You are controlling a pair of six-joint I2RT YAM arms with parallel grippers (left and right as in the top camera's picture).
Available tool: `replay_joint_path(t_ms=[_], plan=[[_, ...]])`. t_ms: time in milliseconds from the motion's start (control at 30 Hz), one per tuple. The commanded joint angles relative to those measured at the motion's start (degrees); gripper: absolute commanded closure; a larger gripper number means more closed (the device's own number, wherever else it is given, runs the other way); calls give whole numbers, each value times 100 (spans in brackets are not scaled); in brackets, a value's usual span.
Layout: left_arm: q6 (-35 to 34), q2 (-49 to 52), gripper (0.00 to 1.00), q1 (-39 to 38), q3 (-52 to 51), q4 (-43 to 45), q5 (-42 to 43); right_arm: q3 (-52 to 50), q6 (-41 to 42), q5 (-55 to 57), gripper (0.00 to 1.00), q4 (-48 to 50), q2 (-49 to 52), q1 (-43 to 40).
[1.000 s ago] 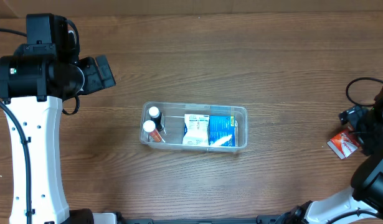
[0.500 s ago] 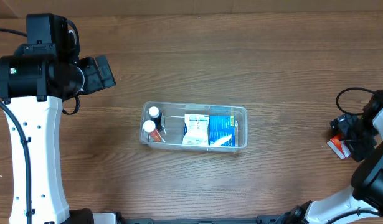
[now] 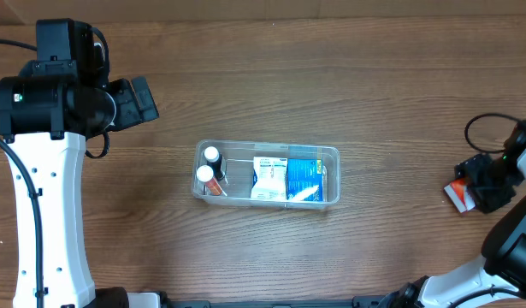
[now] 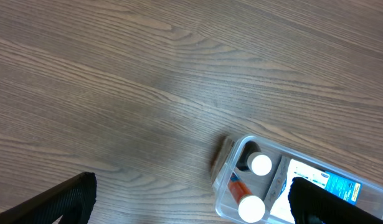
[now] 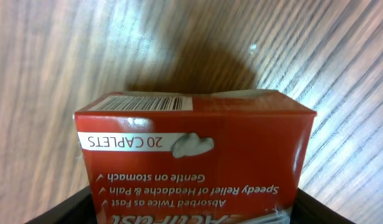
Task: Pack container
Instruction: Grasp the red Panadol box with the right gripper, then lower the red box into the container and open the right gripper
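Observation:
The clear plastic container [image 3: 331,152] sits at mid-table. It holds two white-capped bottles [image 3: 211,155] at its left end, a white packet [image 3: 268,178] and a blue packet [image 3: 304,178]. My left gripper [image 3: 139,98] is open and empty, above bare wood up-left of the container. In the left wrist view the container [image 4: 227,163] lies at the lower right, between and below the fingers [image 4: 191,205]. My right gripper [image 3: 487,181] is at the far right edge, closing on a red caplet box [image 3: 456,194]. The box [image 5: 197,155] fills the right wrist view between the jaws [image 5: 194,211].
The table is brown wood. A black cable [image 3: 485,128] loops by the right arm. The left arm's white link [image 3: 49,222] runs down the left side.
My right gripper has come down over the red box. The box has shifted a little to the left and is now mostly covered. The left arm and the container have not moved.

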Motion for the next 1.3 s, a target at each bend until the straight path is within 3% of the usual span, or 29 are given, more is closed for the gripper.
replay_joint_path(t_ms=[0,167,300,467,600,967,1267], plan=[[114,24,0,9,79,11,42,745,-26,-184,24,-315,-533,345],[111,24,0,9,81,26,44,1360,-321,-181,25,-863,-1506,1554],[111,24,0,9,81,26,44,1510,-428,-186,25,-973,-2439,3486],[111,24,0,9,79,26,44,1486,-197,-181,28,-970,-2476,5648],[111,24,0,9,81,22,44,1292,186,-162,28,-839,-2162,6430],[111,24,0,9,81,24,42,671,527,-184,27,-509,-1226,6863],[111,24,0,9,79,22,44,-83,522,-177,26,238,-1137,6861]])
